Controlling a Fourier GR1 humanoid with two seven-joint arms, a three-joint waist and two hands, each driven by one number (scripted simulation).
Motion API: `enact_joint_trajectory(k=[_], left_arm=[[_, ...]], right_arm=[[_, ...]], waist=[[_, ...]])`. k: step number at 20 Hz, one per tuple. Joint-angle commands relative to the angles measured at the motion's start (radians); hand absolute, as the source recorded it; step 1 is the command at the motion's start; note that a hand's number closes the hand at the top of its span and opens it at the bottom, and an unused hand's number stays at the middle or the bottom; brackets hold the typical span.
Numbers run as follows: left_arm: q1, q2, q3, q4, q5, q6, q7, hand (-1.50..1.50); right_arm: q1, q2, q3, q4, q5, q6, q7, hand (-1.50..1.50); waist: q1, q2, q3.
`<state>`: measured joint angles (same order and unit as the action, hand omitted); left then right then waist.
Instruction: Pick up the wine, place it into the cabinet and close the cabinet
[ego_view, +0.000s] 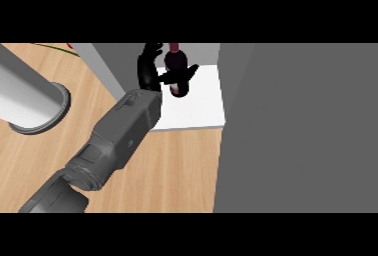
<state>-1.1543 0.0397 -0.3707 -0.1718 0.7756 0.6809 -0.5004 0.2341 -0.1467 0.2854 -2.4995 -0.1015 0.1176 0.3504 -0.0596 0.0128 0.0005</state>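
Observation:
The wine bottle (177, 89), dark with a maroon neck, stands upright on the white cabinet shelf (199, 107) near its middle. My left hand (153, 70) reaches into the cabinet from the lower left, right beside the bottle. Its fingers (150, 54) point up along the bottle's left side with a small gap, only slightly bent. The thumb (188, 71) stretches right, across the front of the bottle's body. The hand hides the bottle's middle. My right hand shows nowhere.
The open grey cabinet door (303, 125) fills the right side. A grey cabinet wall (107, 65) stands left of the shelf. A large grey cylinder (26, 100) on a round base rests on the wooden counter (177, 170) at the left.

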Motion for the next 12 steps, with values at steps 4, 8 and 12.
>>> enact_joint_trajectory(k=[4, 8, 12], left_arm=[[-0.034, 0.031, 0.013, 0.079, -0.026, 0.008, 0.004, -1.5], [0.0, 0.039, 0.012, 0.094, -0.045, 0.003, -0.035, -1.5], [-0.003, -0.003, 0.029, 0.101, -0.043, 0.025, -0.043, -1.5]], right_arm=[[0.048, -0.014, -0.03, -0.146, -0.124, 0.011, 0.048, -1.5], [0.052, 0.003, 0.015, -0.118, -0.078, 0.016, 0.029, -1.5], [0.08, 0.008, 0.015, -0.13, -0.076, 0.018, 0.023, -1.5]], waist=[[-0.011, 0.007, 0.0], [0.0, 0.005, -0.001], [-0.007, 0.006, -0.001]])
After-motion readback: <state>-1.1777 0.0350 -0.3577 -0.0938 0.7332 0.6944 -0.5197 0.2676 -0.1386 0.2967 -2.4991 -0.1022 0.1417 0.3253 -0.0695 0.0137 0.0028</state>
